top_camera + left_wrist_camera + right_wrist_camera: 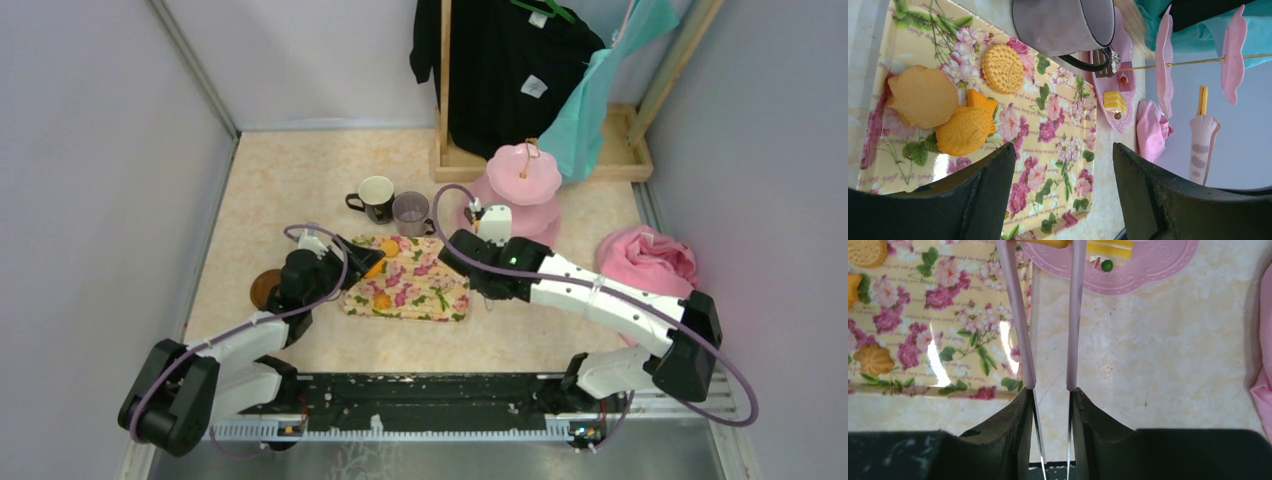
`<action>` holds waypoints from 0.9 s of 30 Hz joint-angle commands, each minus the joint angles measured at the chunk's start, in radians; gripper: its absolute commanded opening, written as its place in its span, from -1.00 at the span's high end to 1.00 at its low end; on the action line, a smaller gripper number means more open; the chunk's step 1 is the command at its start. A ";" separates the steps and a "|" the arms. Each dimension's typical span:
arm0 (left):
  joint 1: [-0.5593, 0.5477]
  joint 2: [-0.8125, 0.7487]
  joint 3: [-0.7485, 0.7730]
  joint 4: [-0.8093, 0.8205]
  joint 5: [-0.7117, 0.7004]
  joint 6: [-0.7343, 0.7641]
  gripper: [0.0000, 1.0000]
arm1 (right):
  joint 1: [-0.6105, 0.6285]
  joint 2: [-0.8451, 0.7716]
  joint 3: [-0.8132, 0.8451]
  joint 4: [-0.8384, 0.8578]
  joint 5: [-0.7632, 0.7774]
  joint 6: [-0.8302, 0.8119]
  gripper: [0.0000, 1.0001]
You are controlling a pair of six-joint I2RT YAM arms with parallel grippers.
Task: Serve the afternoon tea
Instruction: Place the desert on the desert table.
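My left gripper (357, 264) (1063, 148) is open and empty, low over the left end of the flower-patterned tray (425, 297). An orange fish-shaped snack (965, 131), a leaf-shaped snack (923, 97) and a round cookie (1003, 67) lie on the tray beside it. My right gripper (478, 243) (1050, 390) is shut on pink tongs (1016, 315), which point at the pink three-tier stand (523, 175). A yellow piece (1048, 242) sits between the tong tips. A yellow cake slice (1115, 102) lies on the stand's bottom tier. The black mug (375, 197) and smoky mug (411, 212) stand behind the tray. One brown coaster (264, 288) shows by the left arm.
A crumpled pink cloth (648, 258) lies right of the stand. A wooden clothes rack (540, 160) with a black shirt and a teal garment stands at the back. Grey walls close in both sides.
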 commanded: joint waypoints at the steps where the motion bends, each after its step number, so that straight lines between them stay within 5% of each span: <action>1: 0.005 0.001 0.020 0.021 0.012 0.014 -0.53 | -0.085 -0.018 0.066 0.067 -0.015 -0.094 1.00; 27: 0.006 0.006 0.023 0.019 0.010 0.019 -0.54 | -0.390 0.224 0.176 0.264 -0.223 -0.282 1.00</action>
